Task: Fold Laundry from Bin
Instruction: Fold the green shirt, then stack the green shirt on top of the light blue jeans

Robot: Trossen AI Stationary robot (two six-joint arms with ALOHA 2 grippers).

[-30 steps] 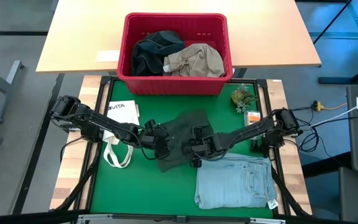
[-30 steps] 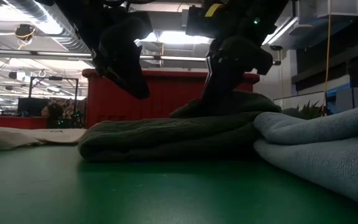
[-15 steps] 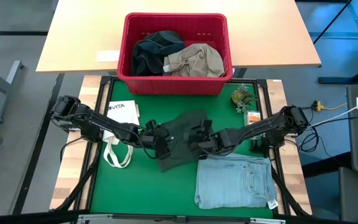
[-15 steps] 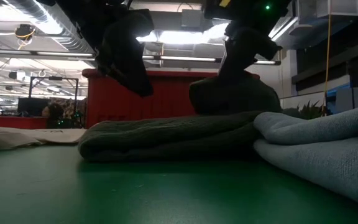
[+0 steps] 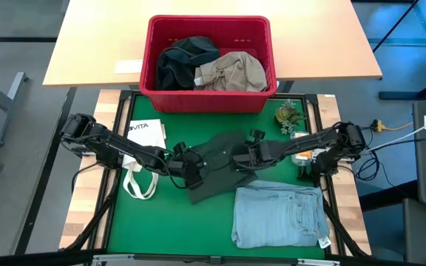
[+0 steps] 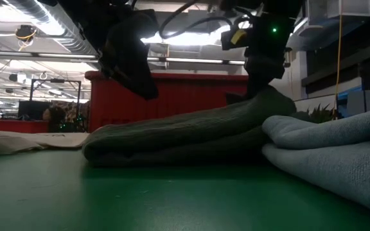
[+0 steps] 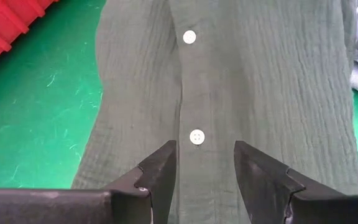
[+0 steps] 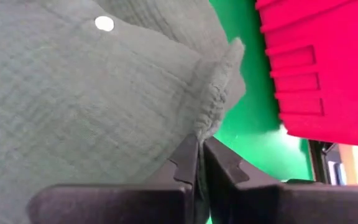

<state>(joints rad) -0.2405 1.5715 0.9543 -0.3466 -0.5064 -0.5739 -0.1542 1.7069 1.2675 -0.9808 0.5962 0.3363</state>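
A dark green buttoned shirt (image 5: 214, 176) lies mostly flat on the green mat at the table's middle. My right gripper (image 8: 197, 142) is shut on its edge, at the shirt's far right side (image 5: 239, 158). My left gripper (image 7: 204, 152) hangs open just above the shirt's button strip (image 7: 196, 136), clear of the cloth in the low view (image 6: 132, 61). Light blue jeans (image 5: 279, 214) lie folded near the front right. The red bin (image 5: 207, 100) stands at the far edge with a dark garment (image 5: 183, 63) and a khaki one (image 5: 231, 72) inside. My right gripper pinches the shirt's seamed edge (image 8: 207, 121), beside a corner of the cloth, between its two fingers. The fingers slant down from the table's right. The held edge (image 6: 262, 97) is lifted, and the cloth slopes down from it to the rest, which lies on the mat.
A white tote bag (image 5: 140, 151) lies on the mat's left side under my left arm. A small plant (image 5: 289, 116) and an orange packet (image 5: 302, 139) sit at the far right. The folded jeans (image 6: 333, 154) lie close beside the shirt.
My right gripper has risen and gone toward the table's right and far edge, turning as it went, shut on the shirt's edge. That part of the shirt, first bunched up under the gripper, is now drawn out into a sloping sheet; the shirt's left part has stayed put.
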